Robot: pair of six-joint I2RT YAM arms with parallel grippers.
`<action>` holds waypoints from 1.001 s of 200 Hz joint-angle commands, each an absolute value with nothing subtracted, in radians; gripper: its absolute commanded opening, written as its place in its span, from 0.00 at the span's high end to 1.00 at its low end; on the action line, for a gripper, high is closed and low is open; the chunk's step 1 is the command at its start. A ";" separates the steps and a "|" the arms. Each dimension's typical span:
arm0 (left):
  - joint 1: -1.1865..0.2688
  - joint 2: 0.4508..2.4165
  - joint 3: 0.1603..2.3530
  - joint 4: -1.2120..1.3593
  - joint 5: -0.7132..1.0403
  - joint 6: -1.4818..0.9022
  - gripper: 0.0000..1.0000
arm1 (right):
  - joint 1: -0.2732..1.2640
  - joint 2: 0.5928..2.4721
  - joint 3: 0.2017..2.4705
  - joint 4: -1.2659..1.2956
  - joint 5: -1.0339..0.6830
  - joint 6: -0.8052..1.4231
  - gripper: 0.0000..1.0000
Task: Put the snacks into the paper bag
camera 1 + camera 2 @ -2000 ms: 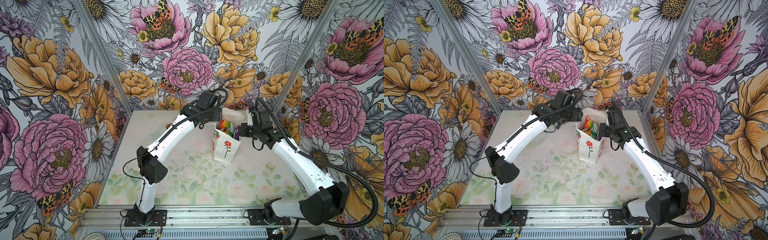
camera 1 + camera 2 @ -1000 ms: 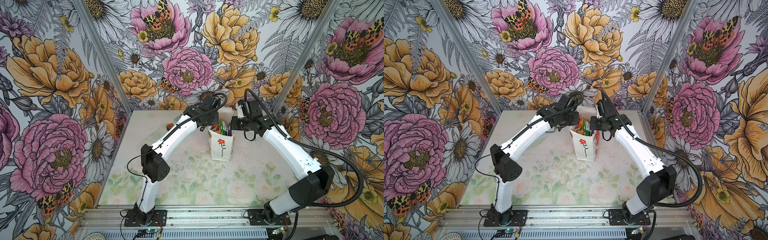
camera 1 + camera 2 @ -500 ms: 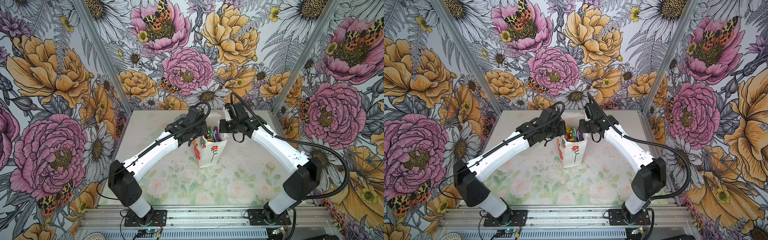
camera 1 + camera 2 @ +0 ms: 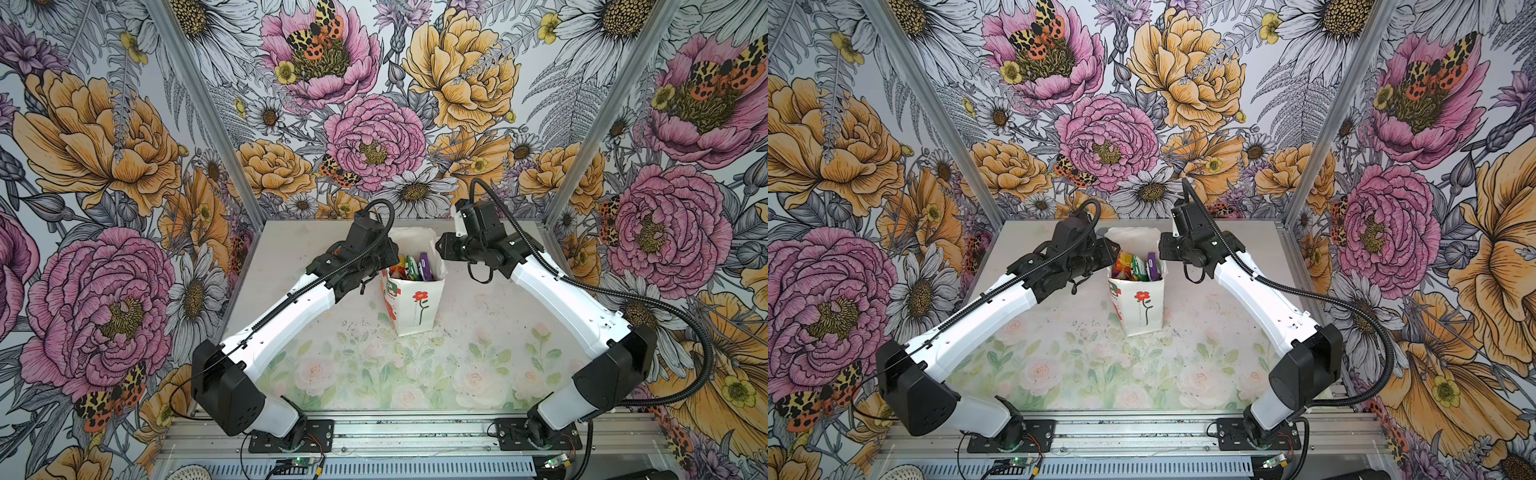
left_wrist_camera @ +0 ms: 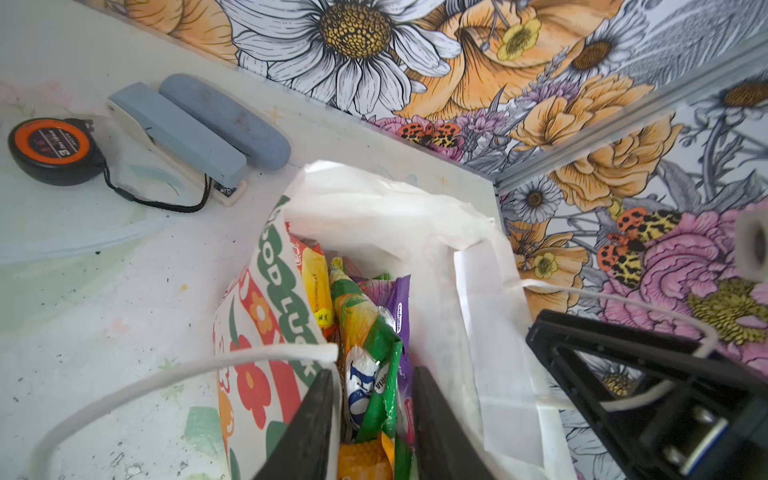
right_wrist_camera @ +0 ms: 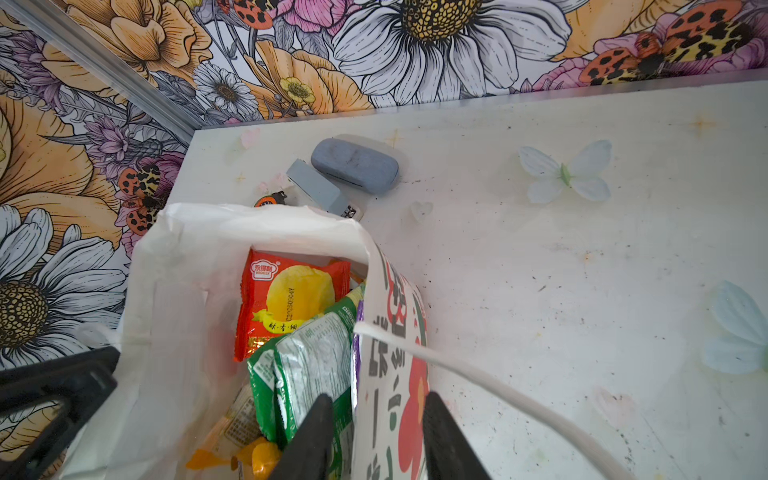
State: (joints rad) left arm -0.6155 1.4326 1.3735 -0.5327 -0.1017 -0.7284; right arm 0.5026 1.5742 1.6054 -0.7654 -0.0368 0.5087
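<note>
Paper bag (image 4: 415,307) stood upright on bench (image 4: 478,345), rear-middle, btwn the two arms in both top views, red flower print facing front. Snacks (image 4: 411,266) sat inside, packed on edge: red-yellow packet (image 6: 291,299), green packet (image 6: 311,365) and purple packet (image 5: 401,299) poked up near the rim. L end effector (image 5: 373,374) hung at bag's mouth, fingers apart, nothing pinched. Green packet showed thru the gap, and white string handle (image 5: 187,370) ended just beside one finger. R end effector (image 6: 378,399) was also apart, bag's printed wall btwn its fingers, not pressed shut on it. Grey-blue stapler and grey-blue case (image 5: 232,120) lay side by side, tape measure (image 5: 50,149) near them, on bench beyond the bag by the back wall.
</note>
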 commanded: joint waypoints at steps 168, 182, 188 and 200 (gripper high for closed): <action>-0.525 0.936 1.145 -0.536 -0.462 -0.441 0.01 | 0.496 1.132 1.348 -0.611 0.215 0.294 0.05; -0.524 0.888 1.078 -0.514 -0.553 -0.443 0.01 | 0.496 1.062 1.270 -0.549 0.296 0.295 0.02; -0.524 0.871 1.053 -0.509 -0.600 -0.445 0.01 | 0.496 1.030 1.235 -0.520 0.361 0.300 0.02; -0.523 0.833 1.005 -0.507 -0.682 -0.446 0.01 | 0.495 0.969 1.155 -0.466 0.484 0.297 0.02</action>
State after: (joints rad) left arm -0.5323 0.8879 1.0782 -0.5472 -0.4610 -0.4667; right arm 0.5026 1.0763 1.2572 -0.6151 0.2314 0.3195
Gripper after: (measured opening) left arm 0.987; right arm 0.983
